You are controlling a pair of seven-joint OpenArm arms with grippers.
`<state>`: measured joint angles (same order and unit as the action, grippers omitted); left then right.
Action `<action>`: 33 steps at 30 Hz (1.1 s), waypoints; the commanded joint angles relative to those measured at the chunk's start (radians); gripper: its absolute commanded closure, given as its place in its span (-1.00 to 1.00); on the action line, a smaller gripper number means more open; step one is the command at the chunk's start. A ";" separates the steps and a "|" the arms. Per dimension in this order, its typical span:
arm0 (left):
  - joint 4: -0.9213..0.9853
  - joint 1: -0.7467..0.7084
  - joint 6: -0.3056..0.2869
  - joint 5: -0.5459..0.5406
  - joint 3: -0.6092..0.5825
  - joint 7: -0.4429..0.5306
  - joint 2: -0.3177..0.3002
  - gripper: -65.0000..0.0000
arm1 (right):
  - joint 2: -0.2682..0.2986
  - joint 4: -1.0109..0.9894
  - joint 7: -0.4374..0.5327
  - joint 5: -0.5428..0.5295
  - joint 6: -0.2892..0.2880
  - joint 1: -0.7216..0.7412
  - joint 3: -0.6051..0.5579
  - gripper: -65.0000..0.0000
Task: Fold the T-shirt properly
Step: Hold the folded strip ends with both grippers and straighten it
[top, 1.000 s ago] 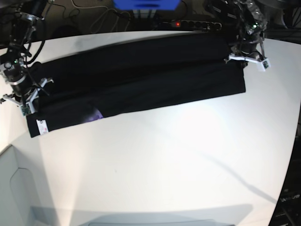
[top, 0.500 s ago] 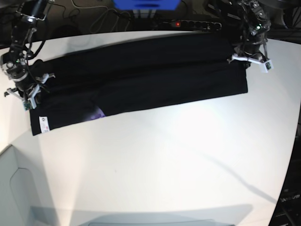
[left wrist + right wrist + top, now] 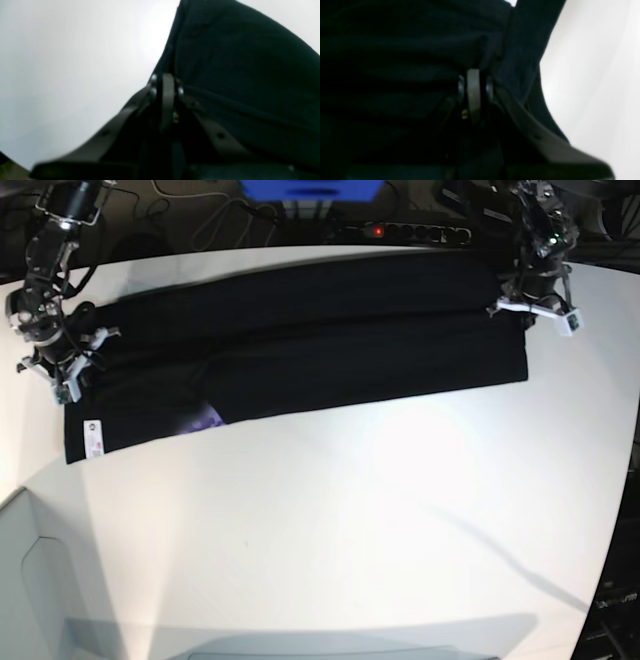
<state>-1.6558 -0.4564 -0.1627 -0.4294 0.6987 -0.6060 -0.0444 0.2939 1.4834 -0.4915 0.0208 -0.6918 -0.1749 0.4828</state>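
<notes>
A large black T-shirt [image 3: 300,345] lies stretched into a long, narrow band across the far part of a white tabletop [image 3: 350,520], running from one arm to the other. It looks already folded lengthwise, with a crease line along its middle and a small patch of bluish-purple print [image 3: 205,419] peeking out near the front edge, beside a white label [image 3: 92,436] at the corner. The right hand [image 3: 68,368], at the left end of the band in the base view, is closed on the fabric; its wrist view shows the jaws pressed together with dark cloth pinched at their tip. The left hand [image 3: 530,305], at the opposite end, is likewise clamped shut on the shirt's edge, and its wrist view shows cloth rising from the closed jaws above the bare white surface. Judging by this, the sideways narrowing of the garment is done or nearly done. What seems left is to settle this layer flat, let go, and then fold the long band across its length into a compact rectangle.
</notes>
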 commanded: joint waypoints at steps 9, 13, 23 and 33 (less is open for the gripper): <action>0.006 -0.009 0.022 0.036 0.005 -0.030 -0.007 1.00 | 0.047 0.050 0.003 0.008 -0.006 -0.001 0.018 0.41; 0.009 -0.009 0.022 0.036 0.002 -0.030 -0.007 1.00 | 0.038 0.147 0.001 0.001 -0.006 -0.016 0.096 0.12; 0.019 0.029 0.022 0.037 0.002 -0.033 -0.005 1.00 | -0.095 0.314 -0.002 0.006 -0.006 -0.010 0.089 0.07; 0.061 0.055 0.027 0.037 0.002 -0.041 -0.008 0.75 | -0.100 0.113 0.003 0.008 -0.006 0.018 -0.039 0.07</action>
<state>-1.5936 -0.3870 -0.1543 -0.4133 0.6994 -0.5968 -0.0525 0.1806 1.5776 -0.5083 0.0418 -0.6918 -0.1646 0.4381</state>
